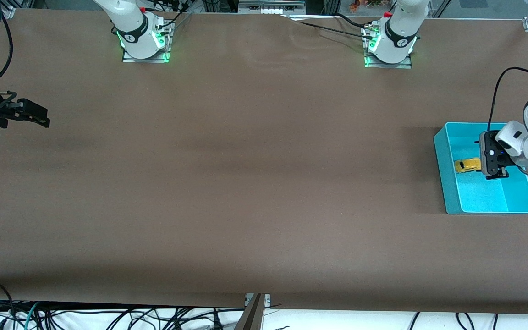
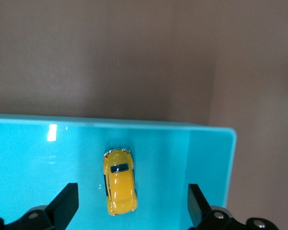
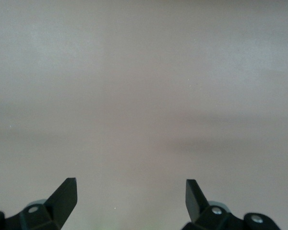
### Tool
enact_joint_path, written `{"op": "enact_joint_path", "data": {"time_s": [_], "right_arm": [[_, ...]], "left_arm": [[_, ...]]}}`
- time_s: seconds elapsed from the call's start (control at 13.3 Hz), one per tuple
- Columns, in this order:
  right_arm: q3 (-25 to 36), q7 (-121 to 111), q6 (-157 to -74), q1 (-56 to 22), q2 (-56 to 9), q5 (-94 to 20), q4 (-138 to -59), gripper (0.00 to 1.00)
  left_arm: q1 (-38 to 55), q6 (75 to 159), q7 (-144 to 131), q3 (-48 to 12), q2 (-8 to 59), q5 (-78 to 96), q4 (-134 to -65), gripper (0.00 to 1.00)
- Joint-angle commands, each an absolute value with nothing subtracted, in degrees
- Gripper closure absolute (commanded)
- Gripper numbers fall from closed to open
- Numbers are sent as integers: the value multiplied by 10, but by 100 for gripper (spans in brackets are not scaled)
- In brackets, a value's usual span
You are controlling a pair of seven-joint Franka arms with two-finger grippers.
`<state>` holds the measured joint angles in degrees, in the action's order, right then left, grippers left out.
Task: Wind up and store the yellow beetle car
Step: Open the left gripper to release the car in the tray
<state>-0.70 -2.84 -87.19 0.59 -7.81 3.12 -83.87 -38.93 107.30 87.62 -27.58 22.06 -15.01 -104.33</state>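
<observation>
- The right gripper (image 1: 39, 118) waited over bare table at the right arm's end, jaws spread wide and empty, clear of the work.
- The left gripper (image 1: 497, 173) hung over the teal bin (image 1: 447, 183), jaws wide; the yellow beetle car (image 2: 119, 181) sat on the bin floor between them, apparently released.
- Car: glossy, rounded, dark window.

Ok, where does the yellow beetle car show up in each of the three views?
Front view: the yellow beetle car lies in the teal bin at the left arm's end of the table, beside the open left gripper.
Left wrist view: the car lies on the bin floor, between the gripper's fingers.
Right wrist view: not in it, only bare table.
Shared landmark: the teal bin.
</observation>
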Motion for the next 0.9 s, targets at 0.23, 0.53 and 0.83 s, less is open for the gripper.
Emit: {"op": "enact_joint_path", "data": {"time_s": [0.23, 0.53, 0.83], "right_arm": [[-9, -23, -873, 9, -70, 24, -844, 0], [-9, -22, -874, 9, -71, 23, -844, 0], [-9, -22, -874, 9, -70, 12, -844, 0]], "left_arm": [[-389, 920, 634, -396, 216, -153, -933, 0], [-389, 814, 426, -466, 212, -152, -854, 0], [-370, 816, 188, -463, 108, -64, -867, 0]]}}
